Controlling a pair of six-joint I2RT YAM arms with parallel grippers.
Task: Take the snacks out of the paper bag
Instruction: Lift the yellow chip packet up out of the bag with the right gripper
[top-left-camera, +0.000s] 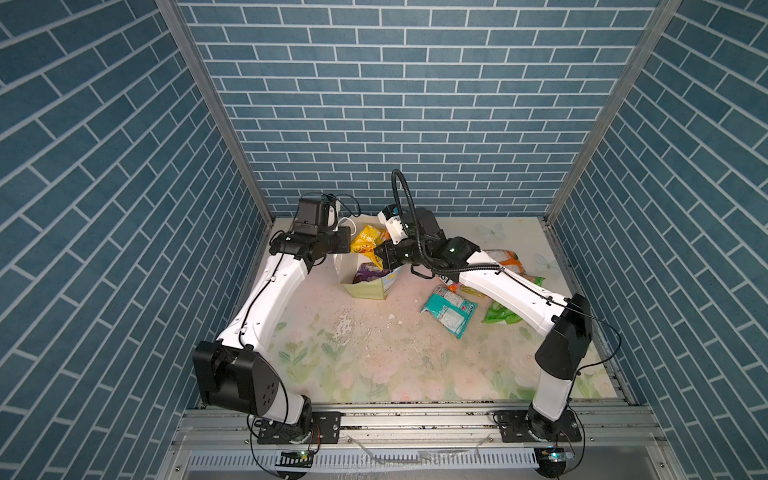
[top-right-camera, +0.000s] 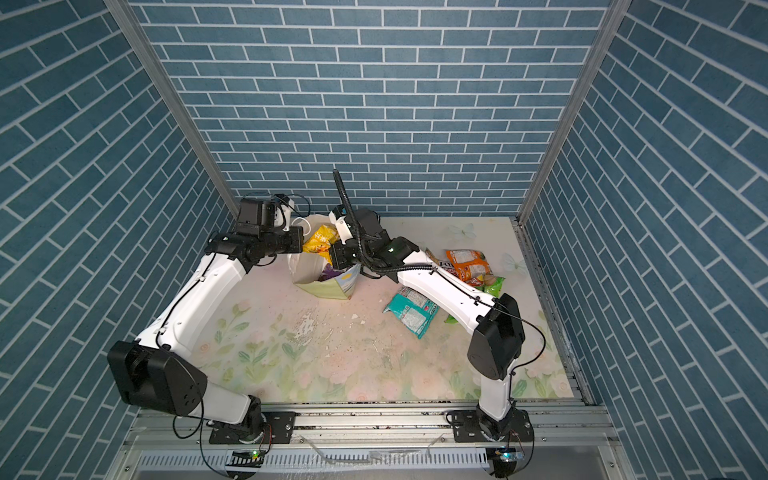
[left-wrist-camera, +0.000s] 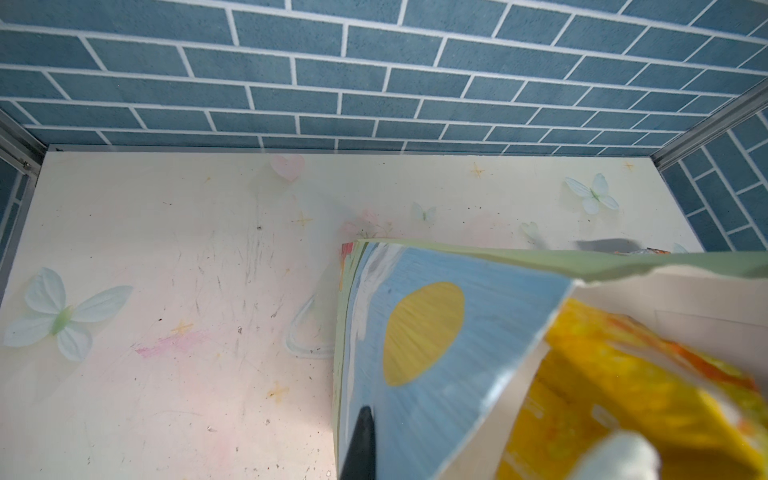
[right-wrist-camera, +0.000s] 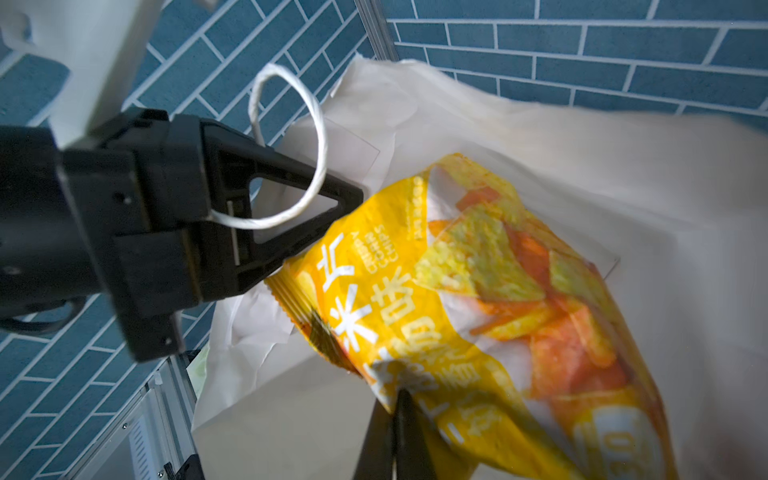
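Closest to the right wrist camera, the yellow packet (right-wrist-camera: 478, 311) hangs tilted, printed with chips and white lettering. The right gripper (right-wrist-camera: 399, 399) is clamped on its lower edge. In both top views this packet (top-left-camera: 368, 243) (top-right-camera: 320, 241) sticks up out of the open mouth of the paper bag (top-left-camera: 365, 289) (top-right-camera: 328, 286), against the bag's far side. A purple packet (top-left-camera: 368, 272) (top-right-camera: 330, 272) lies deeper inside.

The bag stands upright towards the back of the table (top-left-camera: 374, 353), left of centre. Its inside is white, and its outside shows blue sky, a yellow sun and green.

The left gripper (right-wrist-camera: 355, 197) is pinched shut on the bag's rim, just beside a white cord handle (right-wrist-camera: 320, 137) that loops over its fingers. In the left wrist view one dark finger (left-wrist-camera: 363, 436) lies against the bag's blue outer wall.

To the right of the bag, several snacks lie on the table. A teal packet (top-left-camera: 449, 309) (top-right-camera: 411, 309) is nearest the bag. An orange packet (top-left-camera: 505, 259) (top-right-camera: 467, 264) lies farther back. A green packet (top-left-camera: 500, 313) (top-right-camera: 494, 284) is partly hidden under the right arm.

Blue brick-pattern walls (top-left-camera: 374, 104) close in the table on three sides.
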